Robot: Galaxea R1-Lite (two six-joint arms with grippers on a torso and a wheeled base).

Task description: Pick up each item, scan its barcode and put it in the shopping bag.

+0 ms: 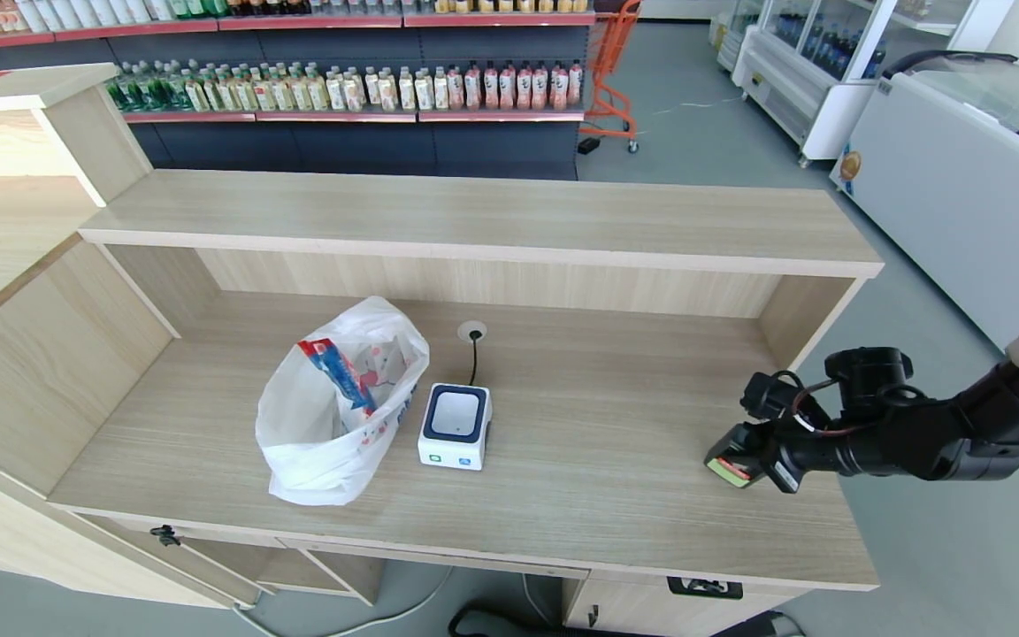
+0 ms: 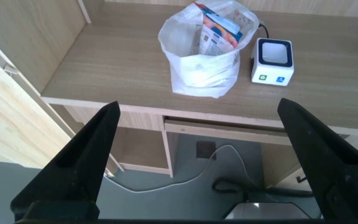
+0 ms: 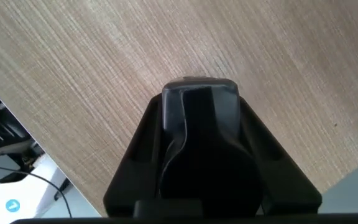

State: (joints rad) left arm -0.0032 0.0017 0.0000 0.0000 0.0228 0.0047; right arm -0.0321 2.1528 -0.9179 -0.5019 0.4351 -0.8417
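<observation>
Two pincers differ. The right pincer (image 1: pixel 729 462) (image 3: pixel 197 127) is clamped on a small item (image 1: pixel 733 467) (image 3: pixel 199 92), dark with a green and red end. The item sticks out past the fingertips in line with the pincer, its end pointing toward the robot's left, low over the right front part of the counter (image 1: pixel 616 416). Whether it touches the wood I cannot tell. The left pincer (image 2: pixel 199 106) hangs with its fingers (image 2: pixel 89 155) spread wide apart, holding nothing, out in front of the counter's front edge.

Well apart from the held item, near the counter's middle, sits the scanner (image 1: pixel 455 425) (image 2: pixel 273 60), a white box with its dark-framed window facing up. Its cable (image 1: pixel 474 361) runs back to a hole in the counter. Just beside it on the left stands the white shopping bag (image 1: pixel 315 442) (image 2: pixel 201 65), mouth open upward. Inside the bag a blue, red and white packet (image 1: pixel 339 373) (image 2: pixel 216 31) stands on end, its long axis tilted and its top above the rim.
</observation>
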